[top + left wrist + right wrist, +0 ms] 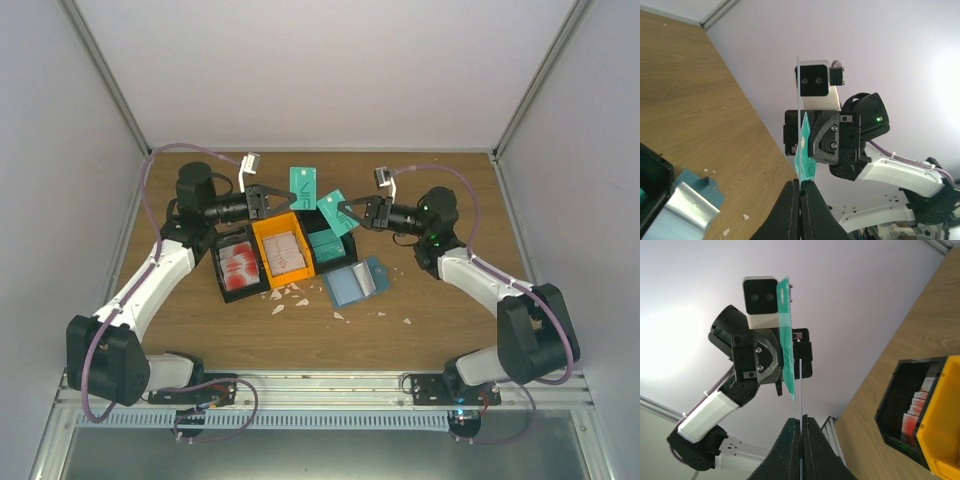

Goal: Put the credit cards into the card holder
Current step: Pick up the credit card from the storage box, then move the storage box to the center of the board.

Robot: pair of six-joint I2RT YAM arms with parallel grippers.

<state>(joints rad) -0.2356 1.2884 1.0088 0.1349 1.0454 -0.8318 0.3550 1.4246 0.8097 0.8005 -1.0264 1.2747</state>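
Note:
Both grippers hang above the bins, facing each other, each shut on a thin teal card. My left gripper [285, 198] [800, 183] pinches a teal card [303, 183], edge-on in its own wrist view. My right gripper [347, 211] [801, 418] pinches another teal card [333, 212] [804, 150]. The two cards nearly meet in the air. Red-and-white credit cards [238, 266] [915, 414] lie in the left black bin. The blue card holder [356, 282] [687, 206] lies open on the table, at the front right of the bins.
An orange bin [270, 226] [946, 405] with pale cards sits in the middle. A black bin [345, 248] holding a teal stack stands to its right. Small white scraps [290, 296] litter the wood in front. Grey walls close in on three sides.

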